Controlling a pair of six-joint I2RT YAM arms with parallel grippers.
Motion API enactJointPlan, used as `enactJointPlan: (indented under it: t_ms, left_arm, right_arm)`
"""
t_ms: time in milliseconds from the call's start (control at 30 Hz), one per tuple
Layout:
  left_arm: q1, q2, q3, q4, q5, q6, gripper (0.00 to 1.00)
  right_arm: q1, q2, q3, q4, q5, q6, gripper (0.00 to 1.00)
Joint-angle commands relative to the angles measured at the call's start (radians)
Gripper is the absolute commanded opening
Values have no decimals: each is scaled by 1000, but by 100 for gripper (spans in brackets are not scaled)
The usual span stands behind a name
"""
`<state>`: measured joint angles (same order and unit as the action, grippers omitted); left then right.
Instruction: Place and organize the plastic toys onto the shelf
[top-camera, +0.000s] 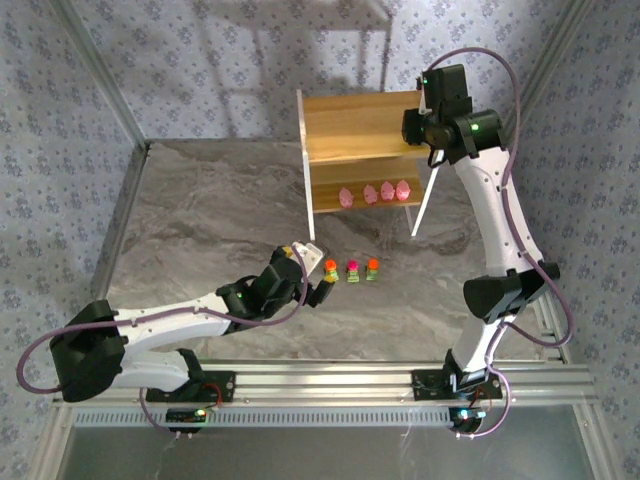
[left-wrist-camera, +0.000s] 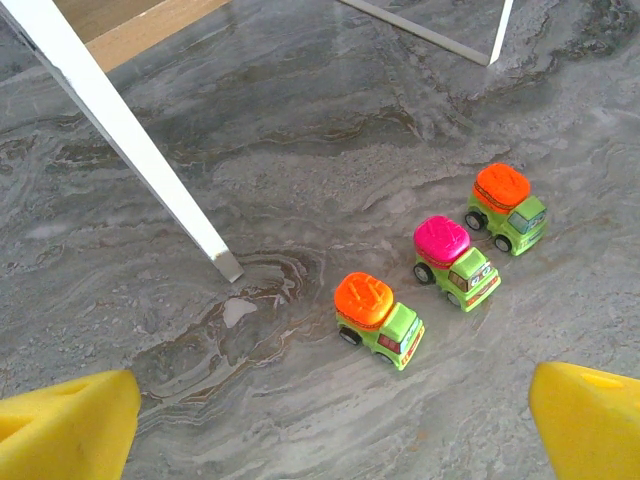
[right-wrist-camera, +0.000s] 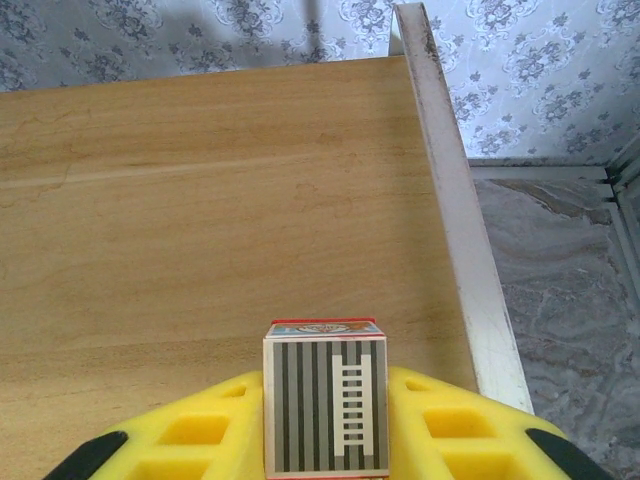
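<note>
Three plastic toys shaped like small trucks stand in a row on the table: an orange-topped one (left-wrist-camera: 378, 318), a magenta-topped one (left-wrist-camera: 455, 260) and another orange-topped one (left-wrist-camera: 507, 207). My left gripper (left-wrist-camera: 335, 405) hovers open just in front of the nearest truck (top-camera: 330, 268), with nothing between its yellow fingers (left-wrist-camera: 70, 425). Several pink rounded toys (top-camera: 376, 192) sit in a line on the lower board of the shelf (top-camera: 355, 125). At the top board's right end, my right gripper (right-wrist-camera: 325, 385) is shut on a small boxy toy (right-wrist-camera: 325, 415) with a striped ladder face.
The shelf's white front leg (left-wrist-camera: 140, 150) slants down to the table left of the trucks. Its white side panel (right-wrist-camera: 455, 200) runs along the right edge of the top board (right-wrist-camera: 200, 200). Patterned walls and metal frame posts (top-camera: 110, 90) enclose the marbled table (top-camera: 200, 220).
</note>
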<state>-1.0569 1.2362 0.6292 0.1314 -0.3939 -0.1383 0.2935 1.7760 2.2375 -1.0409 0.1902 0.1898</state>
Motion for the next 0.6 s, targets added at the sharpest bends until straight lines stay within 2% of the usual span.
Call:
enactJointPlan:
  t_ms: [0, 433, 567]
  left_arm:
    - [-6, -11, 10, -6, -20, 15, 99]
    - [-6, -12, 12, -7, -20, 16, 100]
    - [-6, -14, 12, -7, -20, 17, 99]
  right_arm:
    - [5, 23, 25, -50, 21, -15, 31]
    - [2, 21, 34, -56, 25, -13, 37]
    - [3, 14, 46, -60, 29, -13, 43]
